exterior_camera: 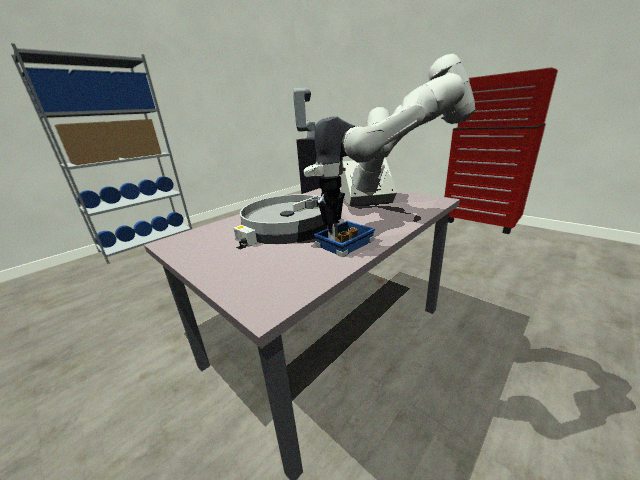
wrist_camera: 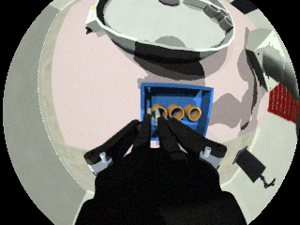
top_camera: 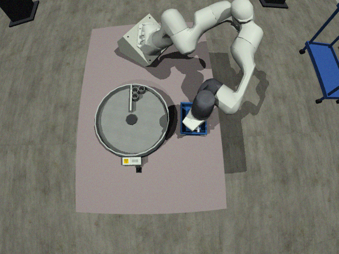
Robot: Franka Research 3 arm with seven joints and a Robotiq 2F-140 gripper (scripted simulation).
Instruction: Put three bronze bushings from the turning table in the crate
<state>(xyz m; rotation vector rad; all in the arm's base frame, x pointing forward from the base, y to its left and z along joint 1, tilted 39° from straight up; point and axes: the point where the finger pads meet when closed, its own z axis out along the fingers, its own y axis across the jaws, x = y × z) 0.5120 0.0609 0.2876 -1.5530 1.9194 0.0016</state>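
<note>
My gripper (exterior_camera: 333, 230) (wrist_camera: 153, 112) points down into the blue crate (top_camera: 193, 134) (exterior_camera: 362, 243) (wrist_camera: 183, 87). Its fingers are close together, one inside and one outside the left wall of the leftmost bronze bushing (wrist_camera: 164, 113) in the wrist view, and look shut on that wall. Two more bronze bushings (wrist_camera: 175, 118) (wrist_camera: 192, 118) stand upright beside it in the crate, in a row. Whether the gripped one touches the crate floor is hard to tell. Three grey-looking bushings (top_camera: 135, 89) (top_camera: 141, 89) (top_camera: 135, 96) stand on the turning table (top_camera: 131, 139) (exterior_camera: 263, 212) (wrist_camera: 155, 23).
A straight metal guide bar (top_camera: 130, 98) on the turning table stands beside the grey-looking bushings. The turning table has a raised rim. A white control box (top_camera: 131, 161) (exterior_camera: 244, 234) is at its side. The crate is close beside the turning table, with a narrow gap between.
</note>
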